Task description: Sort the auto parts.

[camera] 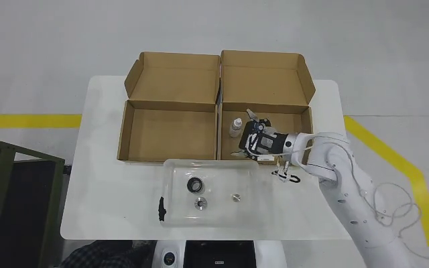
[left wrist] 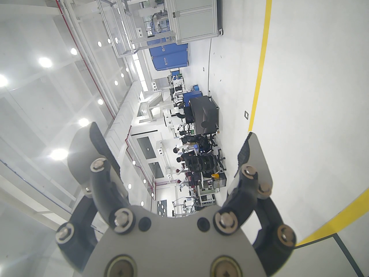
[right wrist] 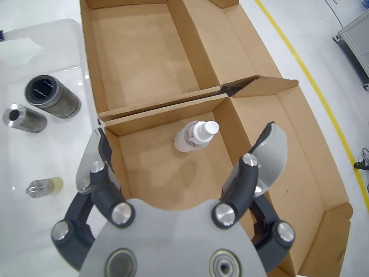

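Note:
Two open cardboard boxes sit side by side at the back of the table. The left box (camera: pixel 167 134) (right wrist: pixel 138 53) holds nothing. In the right box (camera: pixel 295 120) (right wrist: pixel 161 171) stands a small white bottle (camera: pixel 236 126) (right wrist: pixel 196 136). My right gripper (camera: pixel 250 141) (right wrist: pixel 186 132) hangs open above that box, close to the bottle, nothing between its fingers. A clear tray (camera: pixel 175 167) (right wrist: pixel 43 33) in front holds a dark linear bearing (camera: pixel 196 183) (right wrist: pixel 52 96), a metal cylinder (camera: pixel 200 204) (right wrist: pixel 24 118) and a small bolt (camera: pixel 235 197) (right wrist: pixel 43 187). My left gripper (left wrist: pixel 173 134) is open and points out into the room.
A black part (camera: pixel 161 209) lies at the tray's left edge. A small black piece (camera: pixel 285 175) hangs from the right arm. Both box lids are folded back toward the far edge.

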{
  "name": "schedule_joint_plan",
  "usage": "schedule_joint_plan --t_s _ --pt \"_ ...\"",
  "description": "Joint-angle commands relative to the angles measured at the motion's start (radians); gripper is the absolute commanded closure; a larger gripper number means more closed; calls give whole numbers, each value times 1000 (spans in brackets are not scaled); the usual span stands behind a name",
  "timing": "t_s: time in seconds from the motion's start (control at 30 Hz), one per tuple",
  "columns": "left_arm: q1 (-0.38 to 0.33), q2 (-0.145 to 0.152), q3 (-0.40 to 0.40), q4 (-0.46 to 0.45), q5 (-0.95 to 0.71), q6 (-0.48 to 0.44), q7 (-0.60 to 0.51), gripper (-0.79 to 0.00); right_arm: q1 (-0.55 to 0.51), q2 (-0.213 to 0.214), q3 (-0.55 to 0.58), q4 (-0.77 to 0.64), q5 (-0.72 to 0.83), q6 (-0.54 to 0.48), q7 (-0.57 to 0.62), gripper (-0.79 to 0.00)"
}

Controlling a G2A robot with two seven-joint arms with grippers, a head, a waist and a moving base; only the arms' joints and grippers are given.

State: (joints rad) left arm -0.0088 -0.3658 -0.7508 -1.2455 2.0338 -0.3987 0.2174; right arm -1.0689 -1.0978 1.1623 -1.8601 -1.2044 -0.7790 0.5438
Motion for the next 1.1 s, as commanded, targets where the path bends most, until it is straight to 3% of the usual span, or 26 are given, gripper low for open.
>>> schedule_joint_plan --t_s 0.0,0.57,1.07 --pt "0 0 0 0 0 0 0 -785 -29 5 10 -49 10 -10 25 -785" --pt "0 0 0 0 0 0 0 -785 -184 38 7 -269 29 -79 179 -785" --pt "0 0 0 0 0 0 0 -785 -246 53 -90 -312 -84 -104 284 -785"
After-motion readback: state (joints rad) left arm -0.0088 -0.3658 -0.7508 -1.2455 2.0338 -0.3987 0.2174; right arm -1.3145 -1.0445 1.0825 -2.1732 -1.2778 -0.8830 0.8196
